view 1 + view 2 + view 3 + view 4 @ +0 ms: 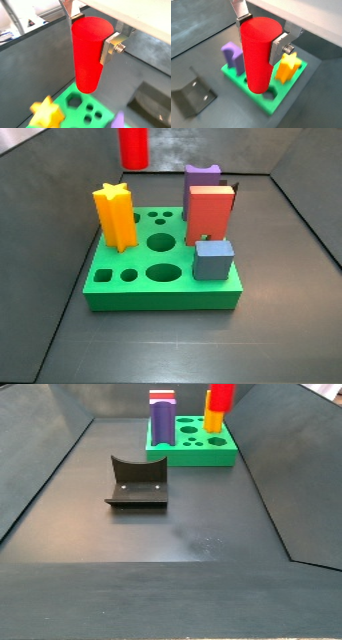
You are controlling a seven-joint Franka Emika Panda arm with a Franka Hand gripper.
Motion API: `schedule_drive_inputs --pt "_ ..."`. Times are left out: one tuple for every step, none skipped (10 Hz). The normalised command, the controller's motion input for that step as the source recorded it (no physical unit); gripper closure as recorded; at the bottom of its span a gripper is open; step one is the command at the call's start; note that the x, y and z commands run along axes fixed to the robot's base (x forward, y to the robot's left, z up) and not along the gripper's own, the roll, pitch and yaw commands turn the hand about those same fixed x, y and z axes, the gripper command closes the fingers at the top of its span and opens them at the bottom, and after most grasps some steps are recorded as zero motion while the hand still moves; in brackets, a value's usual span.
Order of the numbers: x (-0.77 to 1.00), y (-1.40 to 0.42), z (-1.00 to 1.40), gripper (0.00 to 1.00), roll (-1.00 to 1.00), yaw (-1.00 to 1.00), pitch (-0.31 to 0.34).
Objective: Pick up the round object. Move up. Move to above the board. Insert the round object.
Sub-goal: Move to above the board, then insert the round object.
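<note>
While the dark grey floor (187, 534) is lying flat inside its dark walls, the gripper (261, 31) is hanging in the air above the board (271, 102), squeezing the round object (259, 55) between its silver fingers (280, 47). In a side view the fixture (138, 482) is standing on the floor in front of the board. In a side view a blue-grey cube (213, 259), a red-orange block (210, 213), a purple post (203, 174) and the yellow star post (116, 216) are showing.
</note>
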Motion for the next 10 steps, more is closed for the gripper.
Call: schedule_drive_inputs --pt "0.56 -1.00 0.37 1.00 0.00 0.00 0.172" --pt "0.57 -1.00 0.37 1.00 0.00 0.01 0.131" --pt "0.59 -1.00 0.37 1.00 0.00 0.01 0.114" --pt "0.42 -0.63 0.24 1.00 0.03 0.00 0.130" --pt "0.33 -0.45 0.17 1.00 0.03 0.01 0.129" --pt "0.21 -0.26 0.11 1.00 0.04 0.01 0.103" --pt "0.46 -0.12 -0.62 1.00 0.09 -0.63 -0.029" --pt "0.26 -0.11 -0.68 1.00 0.12 -0.73 -0.063" --pt "0.12 -0.14 -0.61 1.00 0.06 -0.82 -0.110" --pt "0.17 -0.11 -0.57 1.00 0.03 -0.84 -0.096"
